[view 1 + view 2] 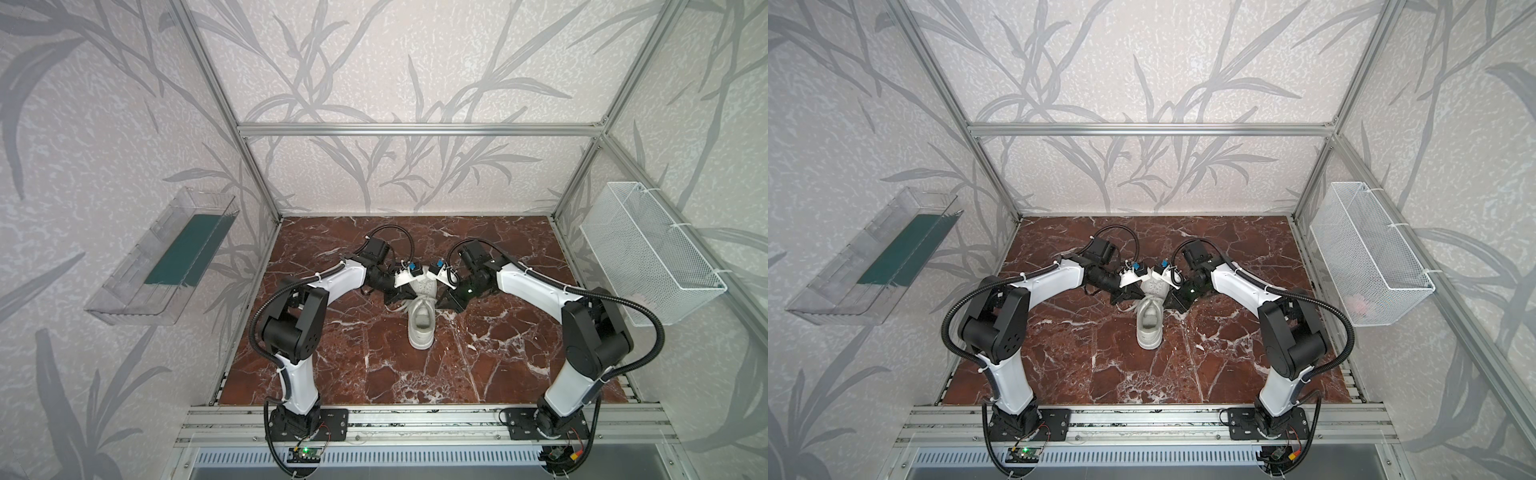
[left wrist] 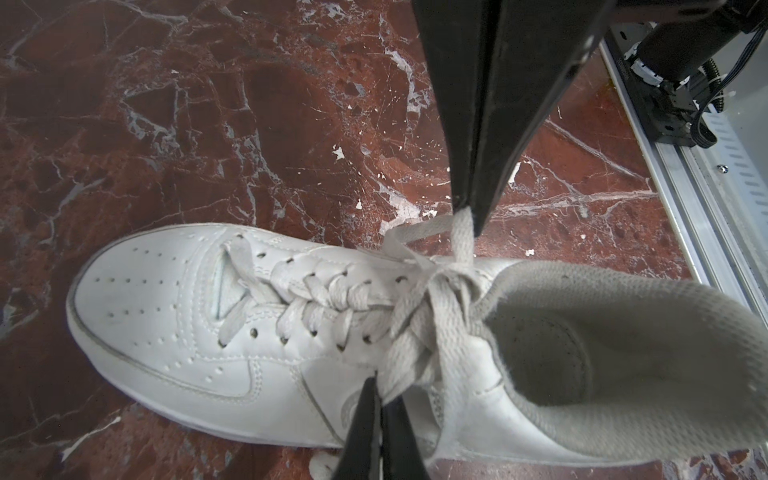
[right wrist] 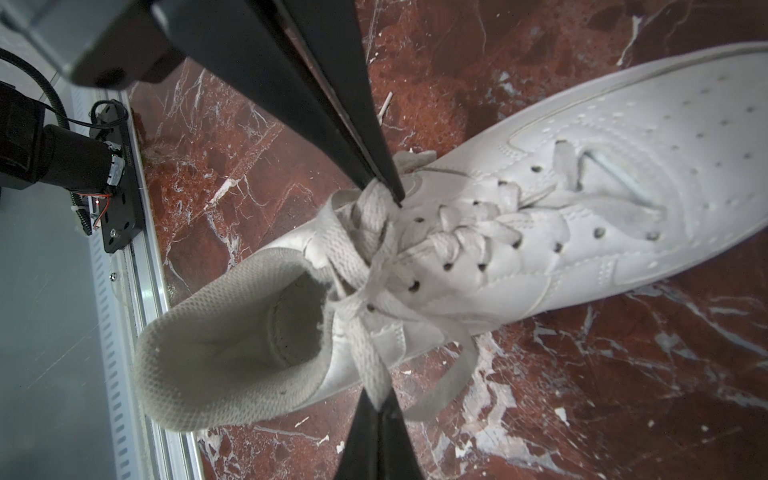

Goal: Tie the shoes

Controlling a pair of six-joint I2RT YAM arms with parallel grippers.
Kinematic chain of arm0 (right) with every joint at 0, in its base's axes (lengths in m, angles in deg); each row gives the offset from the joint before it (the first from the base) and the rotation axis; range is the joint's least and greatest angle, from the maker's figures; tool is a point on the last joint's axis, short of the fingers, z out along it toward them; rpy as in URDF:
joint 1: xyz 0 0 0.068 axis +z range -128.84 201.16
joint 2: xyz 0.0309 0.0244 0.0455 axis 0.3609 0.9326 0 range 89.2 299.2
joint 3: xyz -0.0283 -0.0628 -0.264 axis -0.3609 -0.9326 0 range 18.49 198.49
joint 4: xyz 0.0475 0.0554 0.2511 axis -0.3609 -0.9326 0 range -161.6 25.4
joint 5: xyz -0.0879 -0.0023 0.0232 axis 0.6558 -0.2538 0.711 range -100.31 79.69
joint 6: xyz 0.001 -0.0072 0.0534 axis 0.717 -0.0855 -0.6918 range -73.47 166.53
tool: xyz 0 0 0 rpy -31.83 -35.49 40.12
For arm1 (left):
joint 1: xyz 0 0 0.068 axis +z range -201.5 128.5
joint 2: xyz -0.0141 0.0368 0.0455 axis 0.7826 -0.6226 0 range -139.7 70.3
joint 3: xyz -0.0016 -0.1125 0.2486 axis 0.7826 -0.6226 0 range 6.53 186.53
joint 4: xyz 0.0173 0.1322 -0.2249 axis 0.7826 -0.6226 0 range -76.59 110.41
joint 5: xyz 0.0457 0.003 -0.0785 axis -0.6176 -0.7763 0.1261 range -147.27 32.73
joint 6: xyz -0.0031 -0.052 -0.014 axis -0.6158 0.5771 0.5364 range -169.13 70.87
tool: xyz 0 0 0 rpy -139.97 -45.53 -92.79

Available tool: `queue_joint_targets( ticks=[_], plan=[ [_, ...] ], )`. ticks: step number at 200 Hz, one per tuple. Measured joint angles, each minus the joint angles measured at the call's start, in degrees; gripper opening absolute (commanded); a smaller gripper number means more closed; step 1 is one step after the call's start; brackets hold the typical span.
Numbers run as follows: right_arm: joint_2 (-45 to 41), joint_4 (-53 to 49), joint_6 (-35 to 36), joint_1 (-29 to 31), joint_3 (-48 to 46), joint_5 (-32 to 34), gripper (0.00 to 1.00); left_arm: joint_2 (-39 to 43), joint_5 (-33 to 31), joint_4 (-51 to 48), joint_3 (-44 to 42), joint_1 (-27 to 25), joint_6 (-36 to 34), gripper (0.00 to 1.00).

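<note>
1. Left gripper point(image 2: 381, 401): jaws together, clamped on a strand of the off-white flat laces point(image 2: 415, 332).
2. Right gripper point(image 3: 379, 409): pinched tight on another lace strand.
3. White low-top leather sneaker point(image 1: 420, 336): between both grippers, on the red-brown marble bench point(image 1: 498, 365).

The sneaker point(image 2: 187, 324) has a smooth white leather-look upper with a faint sheen, punched with small holes. Its laces point(image 2: 419, 345) are flat woven cloth, coarse, matt and slightly fuzzy. The lining point(image 2: 623, 332) is grey-white knitted mesh, rough and pilled. The worktop point(image 2: 208, 124) is polished red-brown marble-patterned stuff with white veins and chips. The left gripper point(image 2: 381, 392) and right gripper point(image 2: 469, 218) are matt black, perhaps hard plastic. The frame rail point(image 2: 690, 216) is brushed silver metal. In a top view the basket point(image 1: 648, 249) is white wire mesh.
</note>
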Motion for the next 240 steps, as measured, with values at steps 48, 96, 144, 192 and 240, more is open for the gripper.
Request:
queue_joint_targets(
  ticks=[48, 96, 144, 192, 240],
  plan=[
    [-2.62, 0.33, -0.52, 0.0, -1.86, 1.05, 0.0, 3.21, -2.93, -4.5, 1.31, 0.0, -1.22, 0.0],
    [-5.27, 1.25, -1.29, 0.0, -2.78, 1.6, 0.0, 5.31, -5.92, -7.43, 2.95, -0.28, -2.08, 0.0],
    [-6.86, 1.51, -1.73, -0.02, -4.79, 2.51, 0.0, 5.31, -8.9, -9.42, 3.52, -0.39, -2.23, 0.0],
    [-8.37, 1.84, -2.29, -0.17, -6.36, 2.93, 0.0, 5.31, -10.1, -12.96, 6.58, -0.48, -3.45, 0.0],
    [-8.41, 1.75, -2.8, -0.28, -6.21, 3.26, 0.0, 5.22, -9.73, -14.45, 6.99, -0.61, -4.39, 0.0]
  ],
)
